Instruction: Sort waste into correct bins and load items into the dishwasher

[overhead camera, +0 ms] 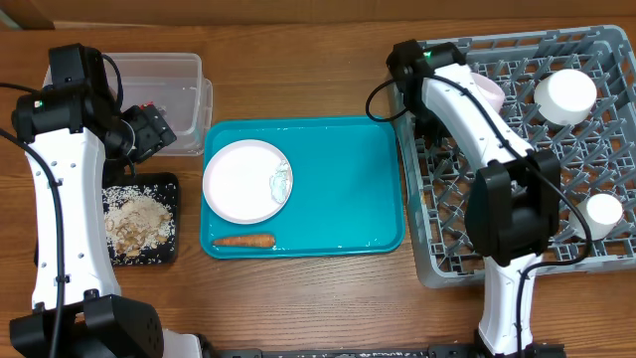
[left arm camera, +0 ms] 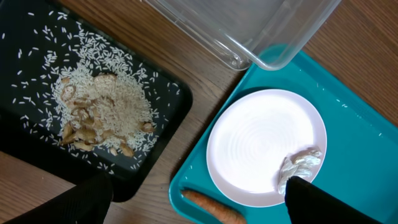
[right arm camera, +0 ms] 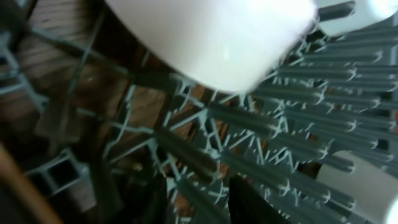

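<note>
Left gripper (overhead camera: 151,134), fingers spread, is hovering by the black tray of food crumbs. Right gripper (overhead camera: 419,111), partly open, is sitting inside the dish rack (overhead camera: 596,60) beside two cups (overhead camera: 564,94) (overhead camera: 603,211).

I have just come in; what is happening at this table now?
The left gripper hangs open, holding nothing, by the black tray of food crumbs. The right arm reaches over the grey dish rack, where two white cups sit. A white plate with a scrap and a carrot lie on the teal tray.
</note>
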Available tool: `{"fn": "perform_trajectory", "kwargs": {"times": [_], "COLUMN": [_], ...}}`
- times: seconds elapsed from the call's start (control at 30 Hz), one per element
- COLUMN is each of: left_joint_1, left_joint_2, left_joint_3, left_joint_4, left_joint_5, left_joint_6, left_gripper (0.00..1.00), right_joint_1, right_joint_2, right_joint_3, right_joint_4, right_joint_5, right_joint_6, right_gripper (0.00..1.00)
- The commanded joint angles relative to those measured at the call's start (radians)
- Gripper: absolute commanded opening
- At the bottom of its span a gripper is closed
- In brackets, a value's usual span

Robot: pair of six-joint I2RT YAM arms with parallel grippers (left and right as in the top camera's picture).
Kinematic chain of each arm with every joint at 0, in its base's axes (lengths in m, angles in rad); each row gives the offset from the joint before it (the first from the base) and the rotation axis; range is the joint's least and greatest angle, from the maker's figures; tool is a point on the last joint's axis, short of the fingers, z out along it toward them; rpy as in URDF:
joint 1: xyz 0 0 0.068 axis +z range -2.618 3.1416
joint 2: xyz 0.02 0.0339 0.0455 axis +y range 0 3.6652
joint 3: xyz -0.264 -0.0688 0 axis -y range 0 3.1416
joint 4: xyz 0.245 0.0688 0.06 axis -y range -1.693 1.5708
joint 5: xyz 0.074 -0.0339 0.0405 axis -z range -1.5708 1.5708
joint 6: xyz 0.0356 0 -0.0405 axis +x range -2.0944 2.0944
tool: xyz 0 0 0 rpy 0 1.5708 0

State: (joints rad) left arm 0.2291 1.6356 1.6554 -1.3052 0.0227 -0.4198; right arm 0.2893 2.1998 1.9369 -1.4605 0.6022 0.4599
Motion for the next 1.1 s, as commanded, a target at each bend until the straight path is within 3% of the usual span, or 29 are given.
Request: {"fn": "perform_trajectory", "kwargs": {"times": [0.0,0.13,0.27,0.57,0.8,1.07], "left_joint_1": [0.000,-0.005,-0.040,-0.271,-0.476,-0.539], "left_joint_2": [-0.018,-0.017,-0.015,0.036,0.195,0.410], "left_joint_3": [0.003,0.003,0.002,0.002,0.002,0.002], "left_joint_4": [0.000,0.000,0.002,-0.007,0.038,0.064], "left_joint_5": [0.005,0.020,0.081,0.109,0.098,0.063], "left_joint_6": [0.001,0.007,0.037,0.235,0.241,0.229], "left_gripper": [0.91,0.91,0.90,0.98,0.98,0.91], "right_joint_1": [-0.003,0.007,0.007,-0.103,-0.312,-0.362], "right_joint_2": [-0.164,-0.232,-0.248,-0.303,-0.343,-0.343], "right_joint_3": [0.055,0.057,0.057,0.057,0.056,0.054], "right_joint_4": [0.027,0.080,0.055,0.014,-0.053,-0.064], "right_joint_5": [-0.240,-0.600,-0.723,-0.735,-0.735,-0.735], "right_joint_6": [-0.088,-0.278,-0.277,-0.251,-0.256,-0.333], "right_gripper": [0.42,0.46,0.47,0.49,0.54,0.54]}}
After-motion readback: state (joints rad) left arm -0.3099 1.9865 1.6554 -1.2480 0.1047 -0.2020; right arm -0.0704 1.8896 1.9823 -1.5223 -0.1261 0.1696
